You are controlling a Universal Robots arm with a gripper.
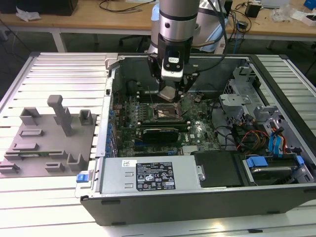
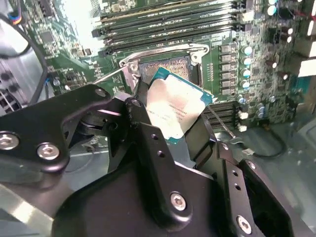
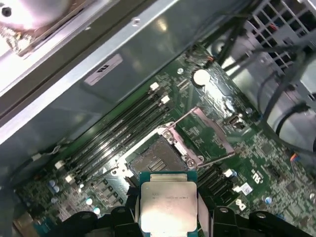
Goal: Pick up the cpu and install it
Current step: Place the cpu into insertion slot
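Observation:
The cpu (image 2: 174,109), a flat square chip with a silvery top and a thin green rim, is clamped between my black fingers (image 2: 143,111). My gripper (image 1: 168,93) is shut on it and hangs inside the open computer case, just above the motherboard socket (image 1: 166,112). In the first wrist view the cpu (image 3: 167,206) sits close to the open metal-framed socket (image 3: 158,162), whose load plate (image 3: 207,134) is lifted back. In the second wrist view the socket (image 2: 165,66) lies right behind the chip, partly covered by it.
A grey fixture tray (image 1: 47,136) with upright posts lies at the exterior view's left on the slatted table. The case wall (image 1: 111,94), memory slots (image 3: 118,133), a power supply (image 1: 148,175), drive cages and cables (image 1: 256,133) crowd around the socket.

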